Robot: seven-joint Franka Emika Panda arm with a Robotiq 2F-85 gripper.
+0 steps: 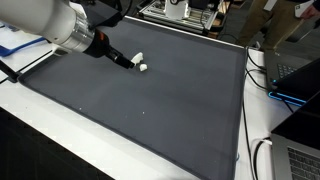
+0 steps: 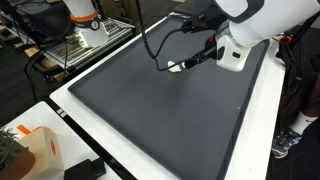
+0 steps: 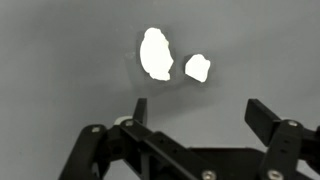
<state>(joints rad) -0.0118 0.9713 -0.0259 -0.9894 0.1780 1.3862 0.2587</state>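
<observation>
A larger white piece (image 3: 155,53) and, just beside it but not touching, a smaller white piece (image 3: 198,68) are seen lying flat on the dark mat (image 1: 150,115), near the middle of it, where nothing else crowds them. The gripper (image 3: 195,104) is held low and just short of them, its jaws spread wide and empty, probably so that either piece can be straddled. The mat is bordered by the white table (image 1: 15,112).
</observation>
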